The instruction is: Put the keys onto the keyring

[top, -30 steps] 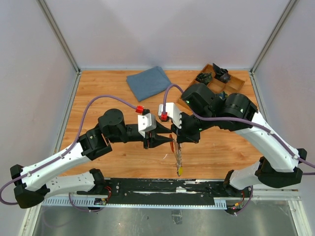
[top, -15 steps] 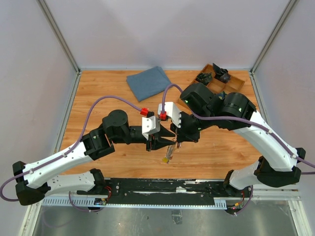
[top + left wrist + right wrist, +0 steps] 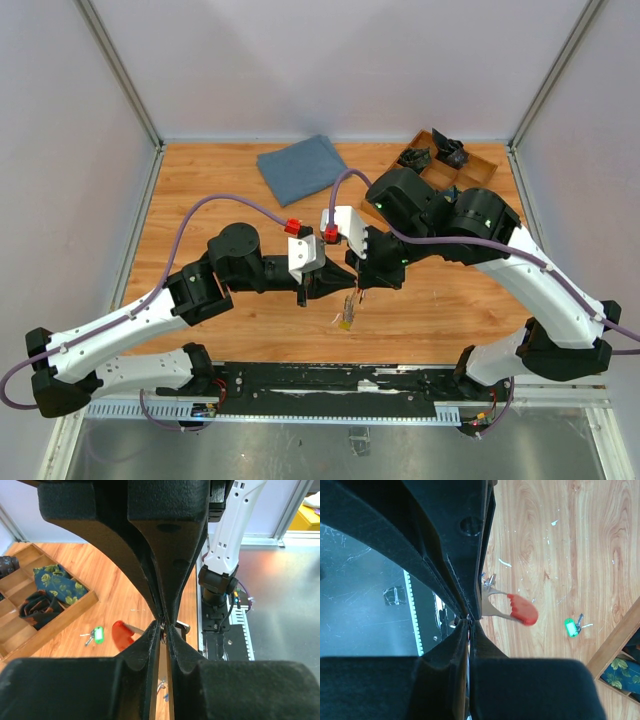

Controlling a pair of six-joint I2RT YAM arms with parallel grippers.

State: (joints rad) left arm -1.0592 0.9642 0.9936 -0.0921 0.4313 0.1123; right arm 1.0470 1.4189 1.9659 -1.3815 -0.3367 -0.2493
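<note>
Top view: the left end effector (image 3: 333, 284) and right end effector (image 3: 359, 287) meet tip to tip above the middle of the desk (image 3: 200, 200). The keys (image 3: 346, 312) hang in a short bunch just below the meeting point, off the desk, yellow end lowest. From this view I cannot tell which end effector carries them. A blue cloth (image 3: 300, 167) lies at the back. A wooden tray (image 3: 478, 158) sits at the back right with dark items in it.

Left wrist view: the left end effector (image 3: 162, 623) has its fingers (image 3: 145, 650) closed to a sliver. A metal bit (image 3: 163, 625) is pinched at the tips; I cannot tell which piece it is. The red keyring (image 3: 122, 634), blurred, sits just left of the tips, with a silver shaft running toward the pinch. A green tag (image 3: 98, 634) with small keys lies on the desk beyond. The tray (image 3: 60, 625) is on the left, with patterned fabric in one compartment. The right arm (image 3: 225, 540) stands behind.

Right wrist view: the right end effector (image 3: 470, 620) has its fingers pressed together. I cannot tell what, if anything, is between them. The keyring (image 3: 522, 611) shows red and blurred just right of the tips, joined to a curved silver piece (image 3: 491, 602) that reaches toward them. It is in the air above the desk. The green tag (image 3: 571, 627) is further right, lying on the wood.
</note>
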